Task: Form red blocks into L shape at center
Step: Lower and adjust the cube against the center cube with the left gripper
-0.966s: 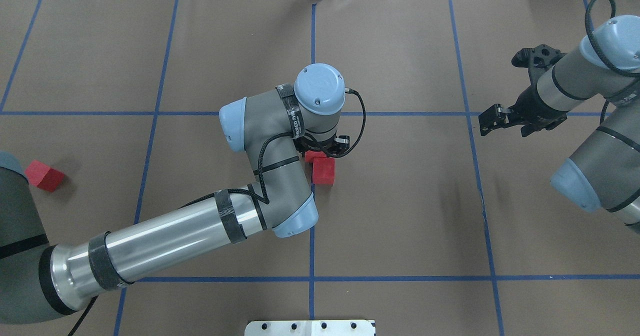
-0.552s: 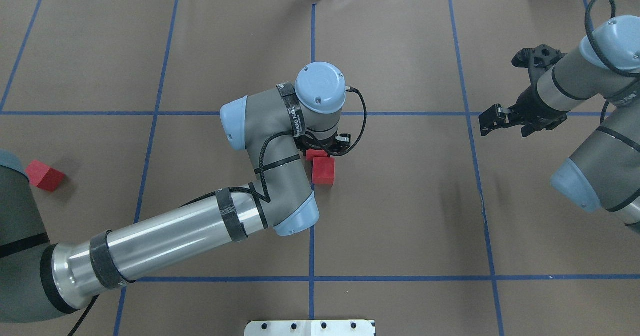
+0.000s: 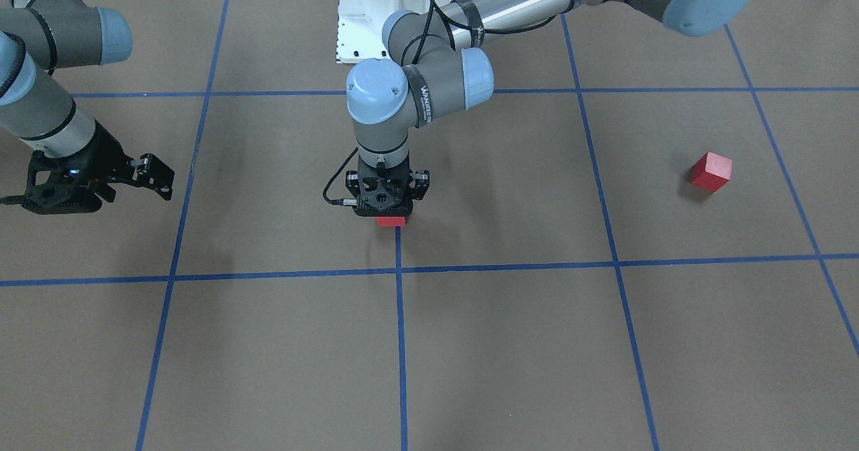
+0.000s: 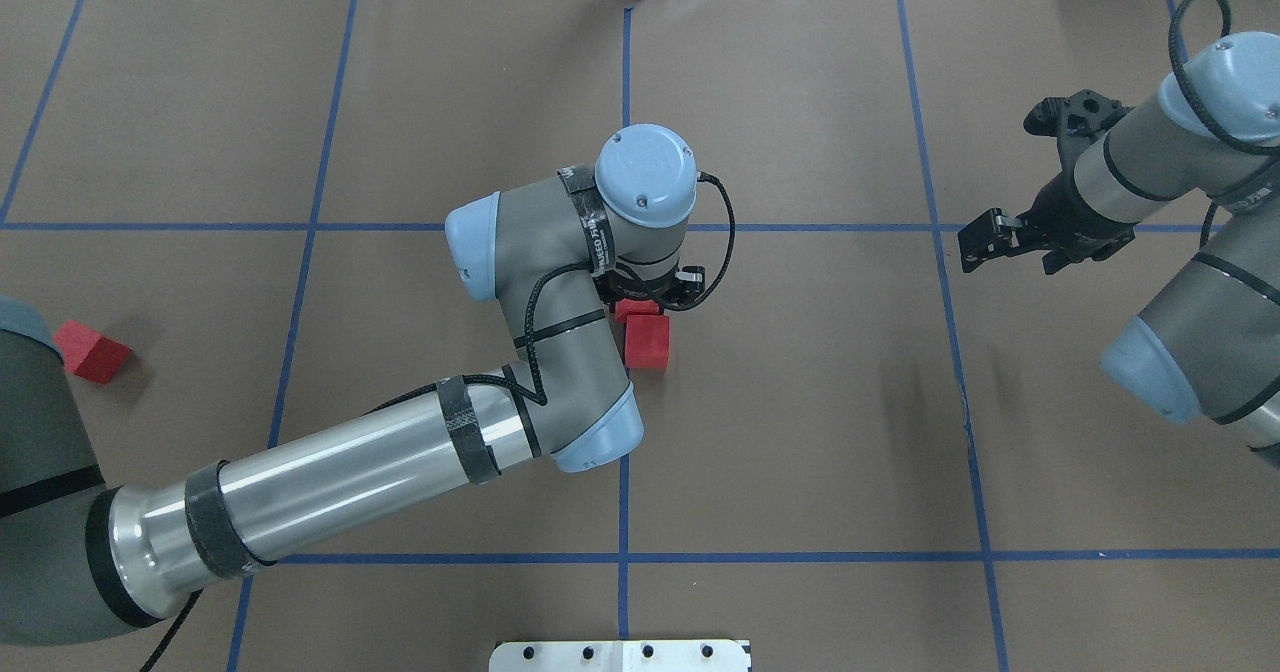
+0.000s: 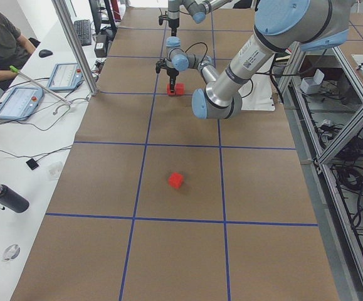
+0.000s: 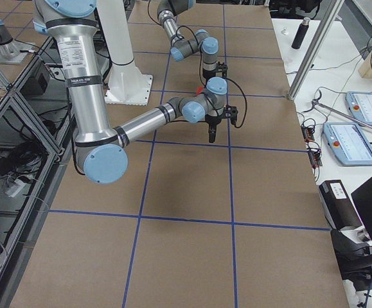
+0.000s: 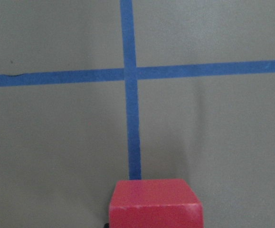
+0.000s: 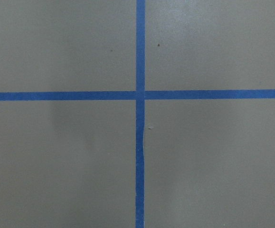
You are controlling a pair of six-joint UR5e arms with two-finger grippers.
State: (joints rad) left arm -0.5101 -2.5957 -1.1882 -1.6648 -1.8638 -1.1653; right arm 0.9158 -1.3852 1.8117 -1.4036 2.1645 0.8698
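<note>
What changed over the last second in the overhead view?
The left gripper edged slightly rightward in the overhead view, and the red block under it shifted along. No grasp or release shows. The nearer red block, the lone red block and the right gripper stayed put.

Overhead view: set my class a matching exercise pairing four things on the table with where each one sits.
Things: 1 left claw; 2 right claw; 3 lone red block; 4 fully visible centre red block.
Places: A far at the view's left, apart; B on the floor beside the centre tape line; C above a tape crossing at the view's right; D directly over a half-hidden red block.
Pairs: 1-D, 2-C, 3-A, 4-B.
</note>
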